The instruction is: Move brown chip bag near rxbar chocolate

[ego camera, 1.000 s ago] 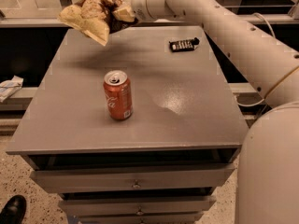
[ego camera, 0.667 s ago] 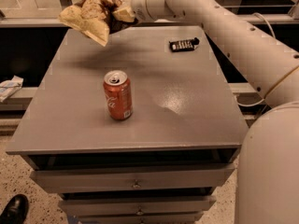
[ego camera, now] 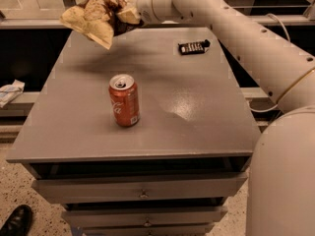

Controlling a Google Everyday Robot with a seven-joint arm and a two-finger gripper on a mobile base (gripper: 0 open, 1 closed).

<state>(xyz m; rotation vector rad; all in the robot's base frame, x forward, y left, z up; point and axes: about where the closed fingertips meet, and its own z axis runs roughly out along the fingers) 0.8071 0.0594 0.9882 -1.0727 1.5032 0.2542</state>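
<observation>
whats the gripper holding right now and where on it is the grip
The gripper holds the brown chip bag by the end nearest the wrist, in the air over the far left corner of the table; the rest droops free.

Tan, brown, red and black on flat grey

The brown chip bag (ego camera: 93,18), tan-yellow with a dark brown middle, is clamped in the off-white gripper (ego camera: 127,14) above the far left corner of the grey table (ego camera: 197,107). The rxbar chocolate (ego camera: 193,47) is black with pale lettering. The soda can (ego camera: 124,101) is red with white script and a silver top.
</observation>
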